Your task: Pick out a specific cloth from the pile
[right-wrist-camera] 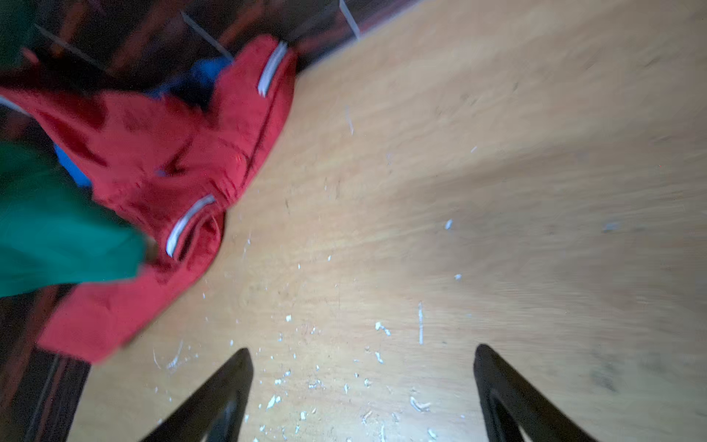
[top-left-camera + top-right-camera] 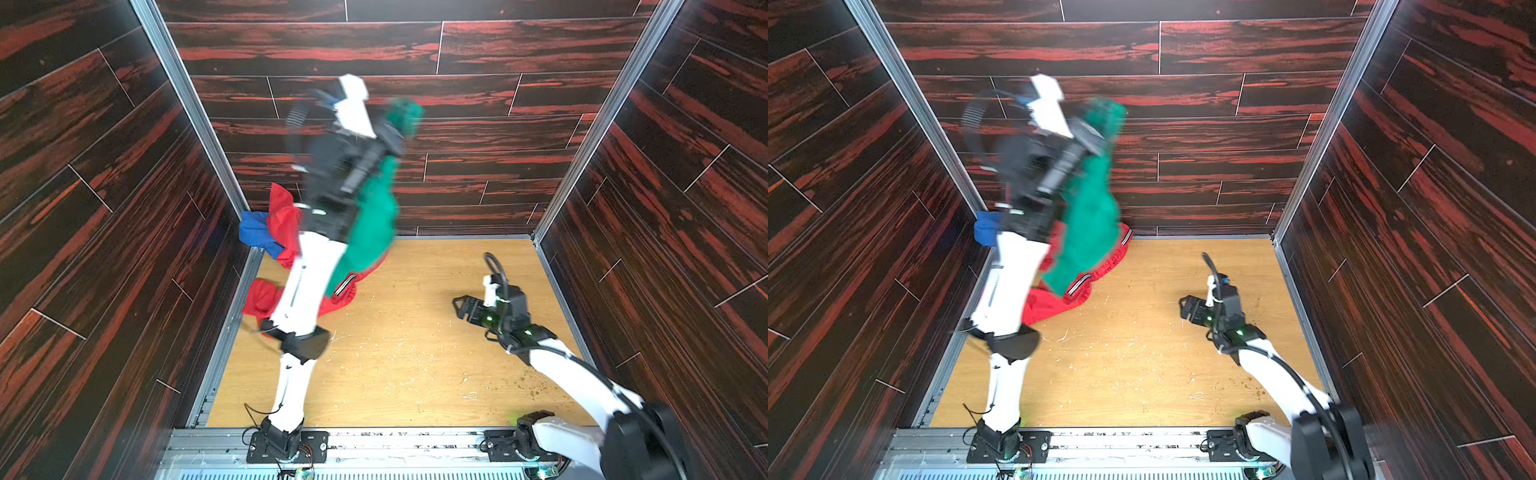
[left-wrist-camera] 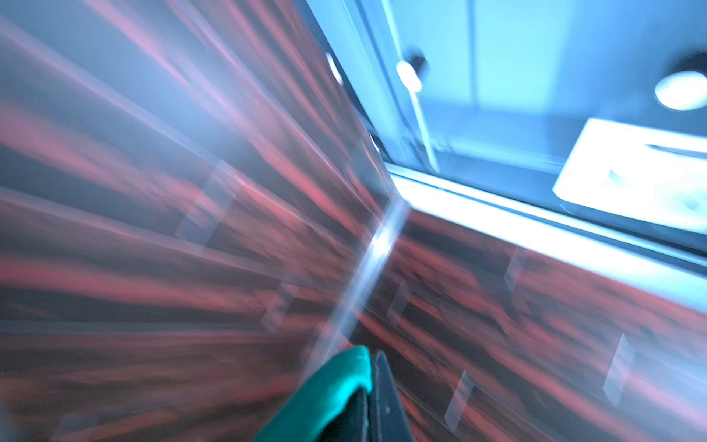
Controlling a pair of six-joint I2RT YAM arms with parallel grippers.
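Against the left wall, the blue cloth [image 2: 254,232] and the red garment [image 2: 266,297] with striped trim make up the pile on the tabletop [image 2: 415,365]. Just right of them, in both top views, the left gripper [image 2: 395,132] is high in the air, clamped shut on the green cloth [image 2: 374,224], which hangs down in a long fold. The left wrist view shows green fabric pinched against the fingers [image 3: 382,398]. The cloth's lower end hangs in front of the red garment's striped cuff [image 2: 345,284], and blur hides whether the two touch. To finish the pick well, I judge the arm should carry the cloth up and rightward until its tail is plainly free. It should watch that the cuff does not ride along, then lay the cloth on bare wood well apart from the pile. The back wall [image 2: 498,137] is close behind the gripper and limits the swing. Further right, the right gripper [image 2: 461,305] hovers wide open and empty above the tabletop, and could crowd the likely drop area.
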